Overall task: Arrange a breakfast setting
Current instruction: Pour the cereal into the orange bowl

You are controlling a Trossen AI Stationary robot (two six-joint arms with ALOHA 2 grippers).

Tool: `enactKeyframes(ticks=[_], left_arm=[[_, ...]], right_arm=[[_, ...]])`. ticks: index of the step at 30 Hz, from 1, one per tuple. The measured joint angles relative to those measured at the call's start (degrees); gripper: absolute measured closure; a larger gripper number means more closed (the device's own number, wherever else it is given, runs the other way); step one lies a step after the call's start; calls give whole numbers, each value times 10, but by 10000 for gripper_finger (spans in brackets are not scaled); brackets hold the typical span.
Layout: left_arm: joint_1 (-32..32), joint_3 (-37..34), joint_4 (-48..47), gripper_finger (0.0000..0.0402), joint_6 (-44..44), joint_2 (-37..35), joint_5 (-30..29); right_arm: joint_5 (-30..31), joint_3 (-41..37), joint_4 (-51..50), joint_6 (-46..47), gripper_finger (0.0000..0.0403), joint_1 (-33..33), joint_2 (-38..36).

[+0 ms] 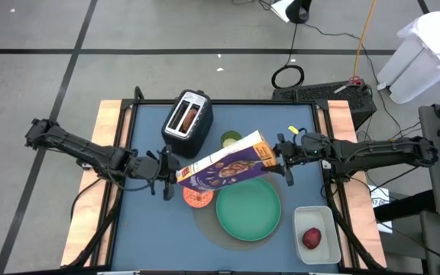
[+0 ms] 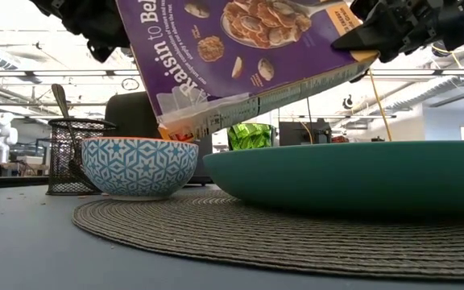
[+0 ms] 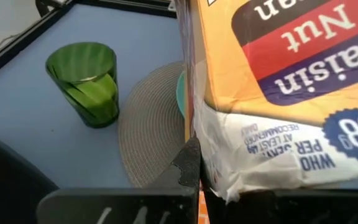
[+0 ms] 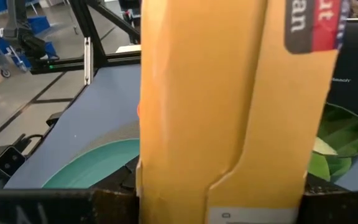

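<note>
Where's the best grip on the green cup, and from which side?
Take the green cup from straight above, one pincer finger inside the rim and one outside, on its open back side. It stands upright, its mouth is open, and the toaster crowds its left.

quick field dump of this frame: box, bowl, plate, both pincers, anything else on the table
box: purple cereal box held in the air, tilted, low end over the bowl
bowl: orange bowl on the round mat, left of the plate
plate: green plate on the mat, nothing on it
left pincer: shut on the box's low end
right pincer: shut on the box's high end
fruit: dark-red fruit in the white tub
other: toaster, green glass
</note>
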Motion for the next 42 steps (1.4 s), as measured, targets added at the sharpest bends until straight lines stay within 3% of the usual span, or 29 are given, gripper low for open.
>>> enactKeyframes(ticks=[42], left_arm=[[-6,-1,-9,396,6,1,3]], right_arm=[[2,1,60,2,225,0,16]])
